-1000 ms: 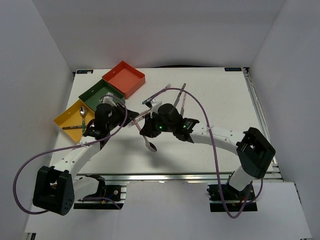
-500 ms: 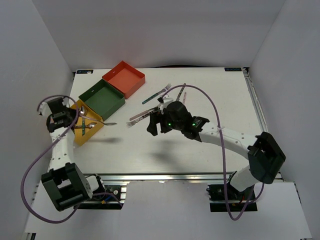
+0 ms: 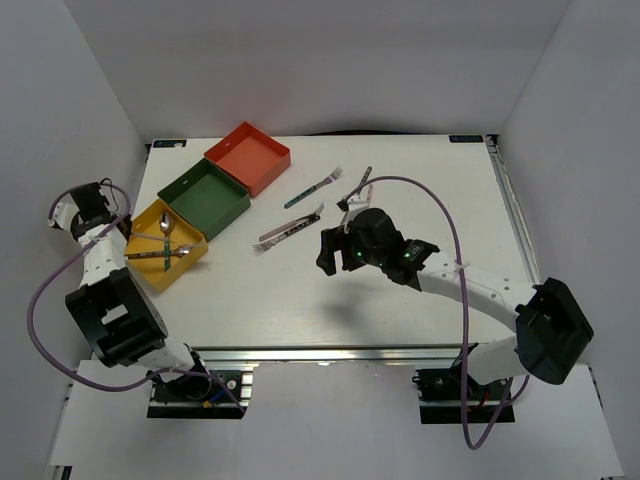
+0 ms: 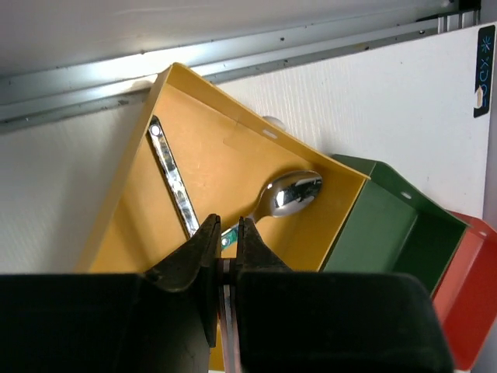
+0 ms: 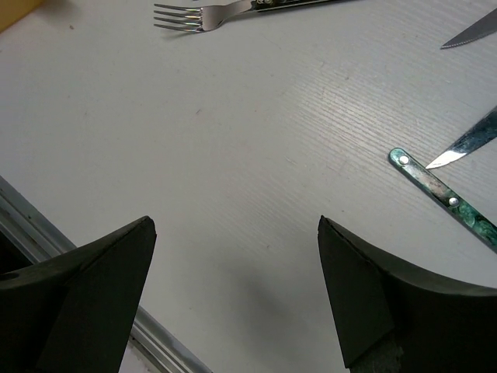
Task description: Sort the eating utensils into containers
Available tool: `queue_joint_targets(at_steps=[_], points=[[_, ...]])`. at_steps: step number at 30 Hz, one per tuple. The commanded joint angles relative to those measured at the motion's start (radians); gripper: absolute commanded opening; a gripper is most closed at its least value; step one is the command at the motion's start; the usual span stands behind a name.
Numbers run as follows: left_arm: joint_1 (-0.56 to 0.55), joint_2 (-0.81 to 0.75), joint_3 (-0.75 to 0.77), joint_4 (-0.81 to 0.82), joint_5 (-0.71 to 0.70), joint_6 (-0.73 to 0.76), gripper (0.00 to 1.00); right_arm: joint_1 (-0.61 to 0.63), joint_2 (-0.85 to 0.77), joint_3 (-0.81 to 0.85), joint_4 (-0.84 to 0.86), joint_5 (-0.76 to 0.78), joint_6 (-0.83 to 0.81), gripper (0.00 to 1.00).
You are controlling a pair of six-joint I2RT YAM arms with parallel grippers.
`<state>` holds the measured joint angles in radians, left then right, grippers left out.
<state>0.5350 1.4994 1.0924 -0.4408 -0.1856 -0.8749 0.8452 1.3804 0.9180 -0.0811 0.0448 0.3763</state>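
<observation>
L gripper (image 4: 227, 247) is pinched closed on a thin utensil, just over the yellow tray (image 4: 256, 132) holding a spoon (image 4: 291, 193) & a flat handle (image 4: 175, 186). R gripper (image 5: 234, 229) gapes wide above the table (image 5: 233, 116) — fork (image 5: 203, 15) beyond its tips, teal handle (image 5: 443, 194) off to one side. Only the top view shows the green tray (image 3: 205, 200) & red tray (image 3: 250, 155) in full.

We see white links and bulky black joint housings on the left arm (image 3: 98, 258) and the right arm (image 3: 470, 285), each with a looping purple cable (image 3: 405, 180). A green light (image 3: 358, 257) glows on the right one; its fingers (image 5: 85, 287) are matte black wedges.
</observation>
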Motion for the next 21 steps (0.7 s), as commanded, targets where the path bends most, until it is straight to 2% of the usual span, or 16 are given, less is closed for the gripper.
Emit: queue_joint_targets(at_steps=[1,6,11,13,14,18,21], points=[[0.005,-0.01,0.063,0.027,-0.058,0.043,0.0,-0.015,-0.024,0.005,0.017,-0.016,-0.028,0.89],[0.005,0.024,0.08,0.033,-0.061,0.039,0.01,-0.015,0.0,0.015,0.026,-0.034,-0.03,0.89],[0.005,0.033,0.061,0.045,-0.06,0.027,0.28,-0.015,0.019,0.015,0.026,-0.036,-0.031,0.89],[0.003,0.036,0.054,0.057,-0.057,0.021,0.35,-0.015,0.019,0.015,0.027,-0.036,-0.034,0.89],[0.005,0.036,0.049,0.072,-0.042,0.022,0.46,-0.015,0.019,0.015,0.026,-0.036,-0.036,0.89],[0.005,0.029,0.05,0.067,-0.008,0.014,0.74,-0.017,0.014,0.016,0.021,-0.033,-0.039,0.89],[0.005,-0.01,0.049,0.071,0.011,0.02,0.79,-0.029,0.012,0.019,0.014,-0.029,-0.046,0.89]])
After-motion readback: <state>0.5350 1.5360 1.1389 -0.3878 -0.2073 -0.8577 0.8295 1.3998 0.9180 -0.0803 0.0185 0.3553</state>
